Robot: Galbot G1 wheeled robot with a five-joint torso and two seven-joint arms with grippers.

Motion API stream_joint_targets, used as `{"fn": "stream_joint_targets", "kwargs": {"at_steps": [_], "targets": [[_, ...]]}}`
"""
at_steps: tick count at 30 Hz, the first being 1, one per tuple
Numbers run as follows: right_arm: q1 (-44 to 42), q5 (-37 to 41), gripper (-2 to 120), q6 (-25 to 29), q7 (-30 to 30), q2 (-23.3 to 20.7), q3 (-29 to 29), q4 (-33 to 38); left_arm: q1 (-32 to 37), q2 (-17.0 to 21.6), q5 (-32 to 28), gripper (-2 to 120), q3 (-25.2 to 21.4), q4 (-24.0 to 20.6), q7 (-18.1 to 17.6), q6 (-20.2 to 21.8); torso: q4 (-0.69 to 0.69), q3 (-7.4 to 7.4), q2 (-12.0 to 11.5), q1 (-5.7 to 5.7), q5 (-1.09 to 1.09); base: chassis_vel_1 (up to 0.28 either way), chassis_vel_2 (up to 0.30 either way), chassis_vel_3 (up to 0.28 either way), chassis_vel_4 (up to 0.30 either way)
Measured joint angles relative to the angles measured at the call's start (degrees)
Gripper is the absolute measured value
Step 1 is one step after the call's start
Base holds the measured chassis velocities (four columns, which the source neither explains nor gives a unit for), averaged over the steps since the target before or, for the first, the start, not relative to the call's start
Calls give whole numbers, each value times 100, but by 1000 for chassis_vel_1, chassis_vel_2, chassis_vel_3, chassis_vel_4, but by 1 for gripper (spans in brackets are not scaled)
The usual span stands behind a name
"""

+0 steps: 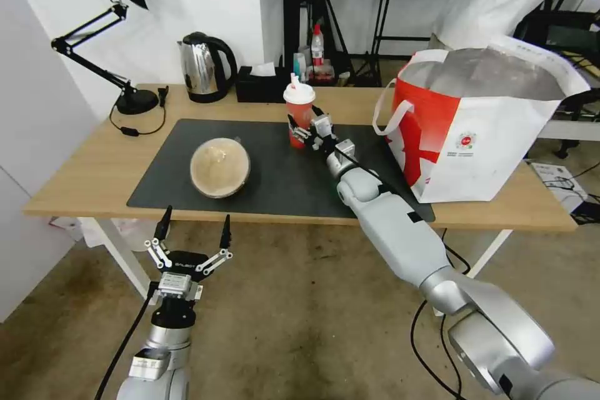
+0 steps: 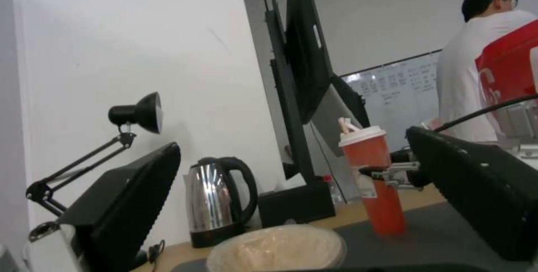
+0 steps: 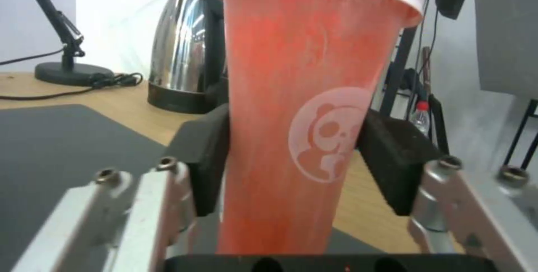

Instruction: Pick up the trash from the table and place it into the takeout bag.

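— On the right end of the light-wood table [image 1: 94, 169]: takeout bag [image 1: 487, 137], mouth open, foil lining showing, standing partly on the dark grey mat [image 1: 281, 181].
— And further left on the mat?
— Round clear-lidded bowl [image 1: 220, 167] of tan food, lying near the front edge. Behind it and toward the bag, red drink cup [image 1: 300, 114], upright, white lid on top.
— Held?
— Looks so. Right gripper [image 1: 303, 131] reached across the mat, black pads [image 3: 210, 158] pressed against both sides of the cup, around the middle of its body. Cup's long axis vertical, between the pads.
— Which way to the bag?
— Off to the right of the cup, well apart, rim much higher than the lid. Probably a lift first, then across.
— Left gripper [image 1: 195, 229]?
— Below the table's front edge, fingers spread, empty, nearer the bowl.
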Motion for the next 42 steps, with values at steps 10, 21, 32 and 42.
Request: {"fn": "stream_joint_targets", "kwargs": {"at_steps": [10, 21, 32, 42], "targets": [[-75, -26, 28, 12, 0, 8, 13, 67, 11, 1, 1, 100, -19, 5, 2, -37, 1, 0, 0, 0, 0, 0, 0, 0, 0], [-187, -102, 7, 4, 14, -60, 158, 286, 29, 2, 0, 100, -34, 3, 2, -51, 0, 1, 0, 1, 0, 0, 0, 0, 0], [-364, 80, 5, -230, 139, -483, 417, 1423, 30, 2, 10, 100, -36, -6, 2, -56, 1, 1, 0, 2, 1, 0, 0, 0, 0], [-376, 572, 5, -817, 402, -1009, 786, 3072, 64, 2, 23, 100, -31, -99, 2, -42, 0, 0, 0, 1, 1, 0, 0, 0, 0]]}}
